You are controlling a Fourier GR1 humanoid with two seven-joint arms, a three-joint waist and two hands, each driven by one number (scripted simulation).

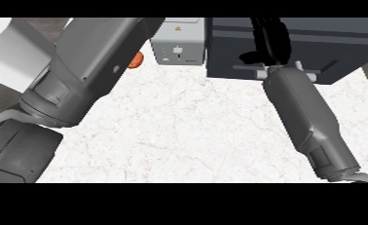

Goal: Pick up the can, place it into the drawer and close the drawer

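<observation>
My right forearm (305, 117) runs from the lower right up to the dark drawer unit (323, 48) at the back right. The black right hand (271, 41) lies over the unit's top, fingers stretched straight toward the far edge and the thumb sticking out to the left. Nothing shows inside that hand. A pale handle bar (248, 67) sits on the unit's front, just below the wrist. No can shows anywhere. My left forearm (90, 68) fills the left side, raised close to the head, and its hand is out of the picture.
A light grey box appliance (178, 44) stands at the back, left of the drawer unit. A small orange thing (135, 60) peeks out from behind the left forearm. White marble counter (194, 131) spreads between the arms.
</observation>
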